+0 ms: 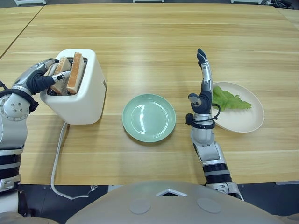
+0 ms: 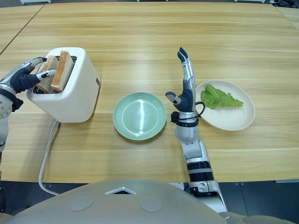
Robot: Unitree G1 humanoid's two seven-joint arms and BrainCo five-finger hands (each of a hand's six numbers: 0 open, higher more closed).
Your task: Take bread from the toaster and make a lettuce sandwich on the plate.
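White toaster (image 1: 84, 102) — two bread slices (image 1: 76, 72) standing in it; I see my left hand (image 1: 41, 80) open around the nearer slice (image 1: 60, 70). Right hand (image 1: 203, 86) flat-open, empty — green plate (image 1: 148, 119) to its left, lettuce (image 1: 230, 99) just right.

Two browned bread slices (image 1: 74, 73) stand upright in the white toaster (image 1: 86, 100) at left, a green plate (image 1: 148, 117) lies centre, and a lettuce leaf (image 1: 230, 99) rests on a beige plate (image 1: 243, 122) at right.

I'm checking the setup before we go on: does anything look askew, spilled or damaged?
Nothing spilled or damaged. The toaster sits turned at an angle on the table, and the left slice, with the open left hand around it, leans crooked beside the straighter right slice.
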